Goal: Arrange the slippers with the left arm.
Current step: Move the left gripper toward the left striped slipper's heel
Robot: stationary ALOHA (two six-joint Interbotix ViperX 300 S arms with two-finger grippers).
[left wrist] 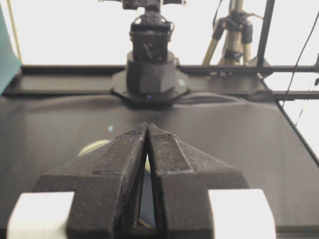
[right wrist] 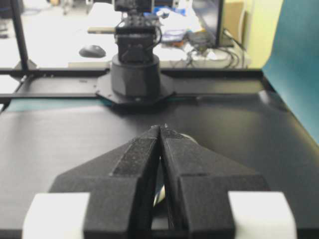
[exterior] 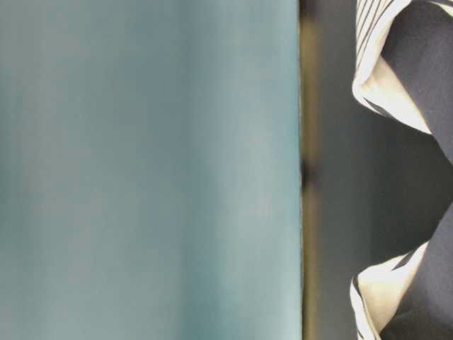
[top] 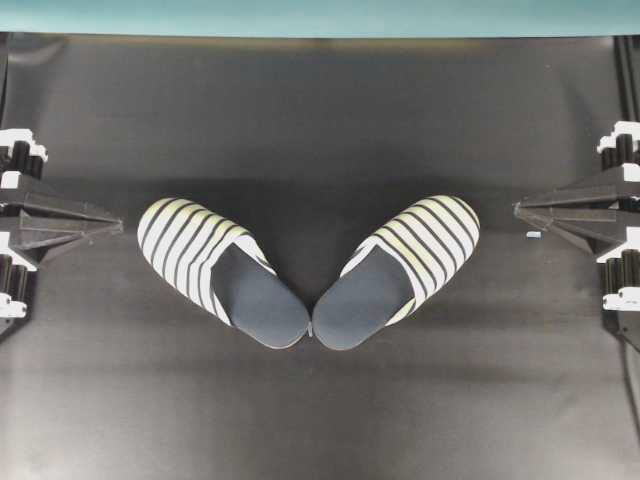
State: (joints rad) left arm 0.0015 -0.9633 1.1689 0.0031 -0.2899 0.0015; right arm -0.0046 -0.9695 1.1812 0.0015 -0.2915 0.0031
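Observation:
Two striped slippers lie on the black table in the overhead view. The left slipper [top: 215, 268] points its toe up-left, the right slipper [top: 405, 267] up-right, and their navy heels nearly touch at the middle. My left gripper [top: 118, 228] rests at the table's left edge, shut, empty, its tips a short gap from the left slipper's toe. My right gripper [top: 517, 209] sits at the right edge, shut and empty. In the left wrist view the shut fingers [left wrist: 114, 169] hide most of the slipper [left wrist: 92, 147]. The table-level view shows mostly the teal backdrop, with slipper edges [exterior: 386, 71] at the right.
A teal backdrop [top: 320, 15] runs along the far edge of the table. A small pale mark [top: 533, 235] lies on the mat near the right gripper. Each wrist view faces the opposite arm's base [left wrist: 149, 64] [right wrist: 135, 69].

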